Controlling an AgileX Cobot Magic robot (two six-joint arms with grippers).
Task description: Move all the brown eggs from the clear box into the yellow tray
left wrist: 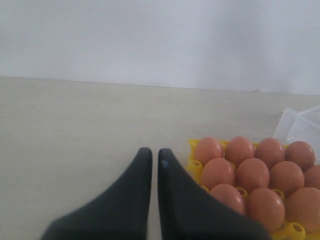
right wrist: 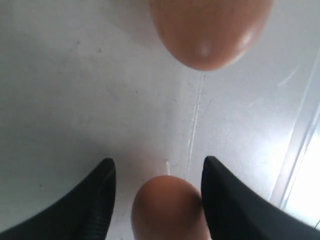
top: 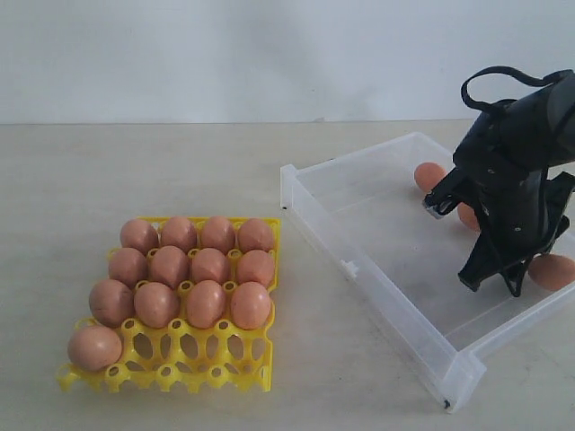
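Brown eggs [right wrist: 167,210], smooth salmon-tan ovals: one lies between the right gripper's [right wrist: 159,165] open jaws; left gripper [left wrist: 154,152] closed.

The black fingers [left wrist: 132,195] stand almost together above the table [left wrist: 65,130], beside the yellow tray [left wrist: 195,166] of brown eggs [left wrist: 252,175].

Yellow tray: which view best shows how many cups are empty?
Exterior view: the whole yellow tray shows, with three bare cups in its near row. Left wrist view catches only a filled corner of the tray; right wrist view shows none of it.
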